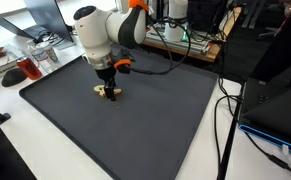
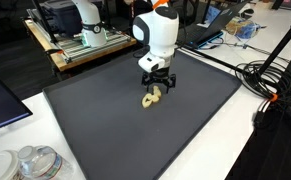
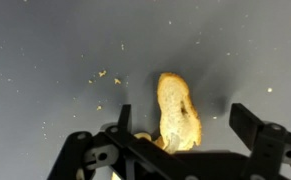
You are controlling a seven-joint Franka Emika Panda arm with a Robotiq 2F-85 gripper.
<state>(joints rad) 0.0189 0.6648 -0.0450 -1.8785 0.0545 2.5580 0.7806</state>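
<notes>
end effector (image 2: 156,84) released, over bread piece (image 3: 175,110) | crumbs (image 3: 102,73) (wrist view only) | grey mat (image 1: 165,100)

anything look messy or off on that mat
Yes: small crumbs lie scattered on the dark mat beside the bread-like piece, which lies bare on it under the open gripper. Its edges look ragged.
</notes>
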